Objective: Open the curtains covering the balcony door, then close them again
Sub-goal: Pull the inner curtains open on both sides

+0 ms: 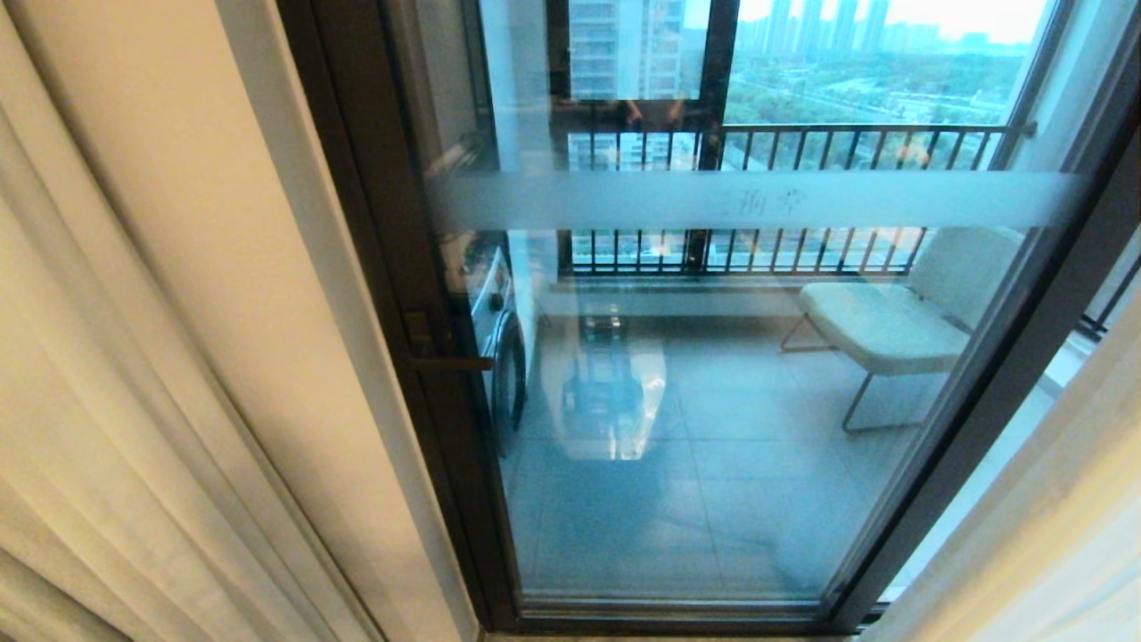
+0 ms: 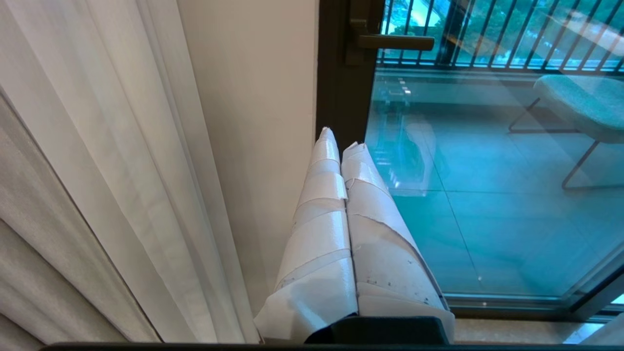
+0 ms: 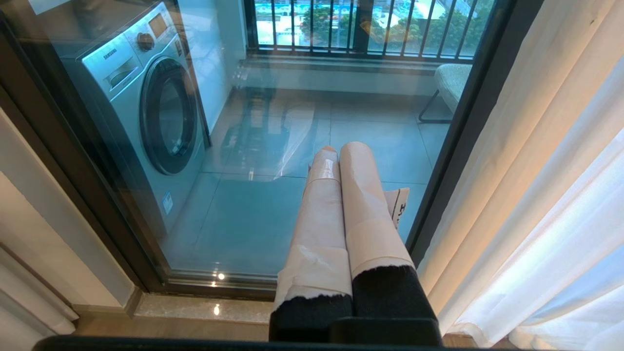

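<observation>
**Glass door bare, drapes drawn aside**

Pale grey-beige pleated curtains hang beside the left pincer, white sheers beside the right pincer. Both tape-wrapped pincers are clenched, empty, pointing at the dark-framed clear glass balcony door ahead, uncovered between them.

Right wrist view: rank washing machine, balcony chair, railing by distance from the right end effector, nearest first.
From the right end effector, shut and empty, in front of the balcony door:
1. Washing machine, behind the glass, beside the door frame.
2. Balcony chair, farther back on the tiled floor, opposite side.
3. Railing, along the balcony's outer edge.
</observation>
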